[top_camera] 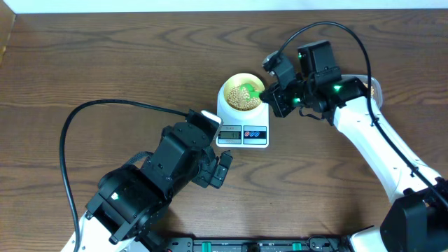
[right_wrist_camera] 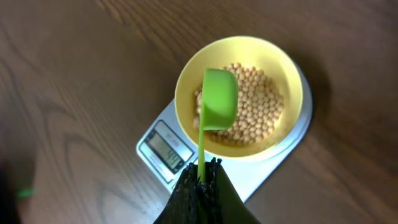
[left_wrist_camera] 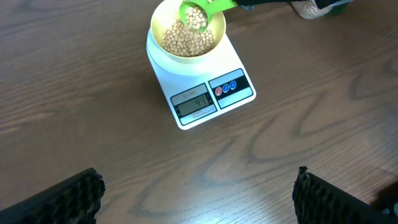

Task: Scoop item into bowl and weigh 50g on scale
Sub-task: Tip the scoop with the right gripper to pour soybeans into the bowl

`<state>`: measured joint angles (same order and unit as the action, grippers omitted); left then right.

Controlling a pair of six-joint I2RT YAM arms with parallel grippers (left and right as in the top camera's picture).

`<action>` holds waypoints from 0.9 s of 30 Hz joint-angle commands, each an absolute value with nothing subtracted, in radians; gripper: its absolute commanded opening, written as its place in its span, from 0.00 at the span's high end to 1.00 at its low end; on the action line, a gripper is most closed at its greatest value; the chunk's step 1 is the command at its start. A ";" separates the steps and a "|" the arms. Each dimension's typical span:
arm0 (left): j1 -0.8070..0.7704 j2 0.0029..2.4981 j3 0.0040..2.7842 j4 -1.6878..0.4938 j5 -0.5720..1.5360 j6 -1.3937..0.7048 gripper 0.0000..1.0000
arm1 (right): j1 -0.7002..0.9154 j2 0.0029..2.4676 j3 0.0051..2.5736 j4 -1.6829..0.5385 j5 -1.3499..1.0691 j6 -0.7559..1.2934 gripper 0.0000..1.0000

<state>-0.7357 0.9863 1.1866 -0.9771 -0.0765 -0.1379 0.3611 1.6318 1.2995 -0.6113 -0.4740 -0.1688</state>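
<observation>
The pale-yellow bowl (top_camera: 241, 94) sits on the white scale (top_camera: 243, 124) and holds many tan beans (top_camera: 243, 100). My right gripper (top_camera: 275, 96) is shut on the handle of a green scoop (top_camera: 250, 92), whose cup hangs tilted over the bowl. In the right wrist view the gripper (right_wrist_camera: 202, 177) pinches the thin handle, and the scoop (right_wrist_camera: 217, 99) covers part of the beans (right_wrist_camera: 255, 112) in the bowl (right_wrist_camera: 239, 50). In the left wrist view the scoop (left_wrist_camera: 199, 14) has beans in it, and the scale display (left_wrist_camera: 194, 101) reads about 44. My left gripper (left_wrist_camera: 198, 196) is open and empty, in front of the scale.
A container of beans (top_camera: 376, 87) lies partly hidden behind my right arm at the right. Black cables loop over the wooden table (top_camera: 105, 63) on both sides. A black rail (top_camera: 252, 245) runs along the front edge.
</observation>
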 commanded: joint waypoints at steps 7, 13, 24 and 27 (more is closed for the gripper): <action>-0.736 0.986 1.206 -0.980 -0.071 -0.144 0.01 | 0.406 1.581 1.368 -0.639 -0.258 -0.304 0.99; -0.736 0.986 1.206 -0.980 -0.071 -0.144 0.01 | 0.423 1.565 1.375 -0.651 -0.204 -0.338 0.99; -0.736 0.986 1.206 -0.980 -0.071 -0.144 0.01 | 0.471 1.512 1.377 -0.694 -0.179 -0.361 0.99; -0.736 0.986 1.206 -0.980 -0.071 -0.144 0.01 | 0.480 1.502 1.377 -0.694 -0.147 -0.361 0.99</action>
<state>-0.7357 0.9863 1.1866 -0.9771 -0.0765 -0.1379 0.4644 1.5288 1.3476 -0.6918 -0.1829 -0.3454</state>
